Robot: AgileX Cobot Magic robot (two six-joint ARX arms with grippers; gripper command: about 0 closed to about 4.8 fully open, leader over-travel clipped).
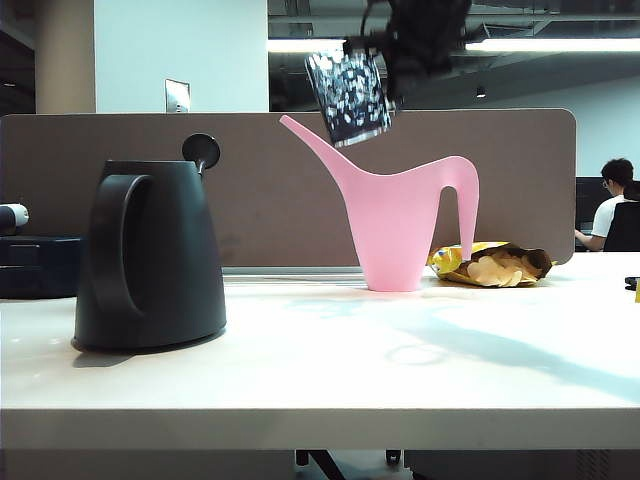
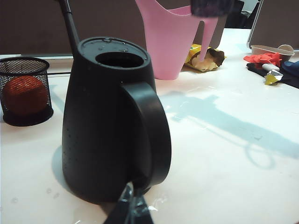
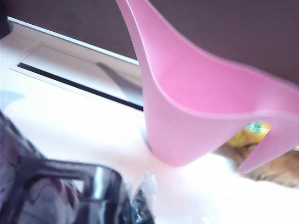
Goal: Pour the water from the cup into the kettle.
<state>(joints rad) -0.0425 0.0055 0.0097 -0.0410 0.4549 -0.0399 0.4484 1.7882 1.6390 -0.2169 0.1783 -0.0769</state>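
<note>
At upper centre, the right gripper (image 1: 385, 75) jaws clamp the tilted cup (image 1: 348, 98), far from the kettle (image 1: 150, 255); water could spill onto the desk (image 1: 420, 370). The left gripper (image 2: 132, 207) jaws look closed, well above the desk in front of the kettle.

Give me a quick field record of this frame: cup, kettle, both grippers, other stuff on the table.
cup: in the air, tilted, held by right gripper, above pink watering can's spout
kettle: upright on table at left, open hole in top
right gripper: shut on cup, high over table
left gripper: well above table in front of kettle; shut
pink watering can: upright, behind centre
other: snack bag, mesh pot with orange ball
</note>
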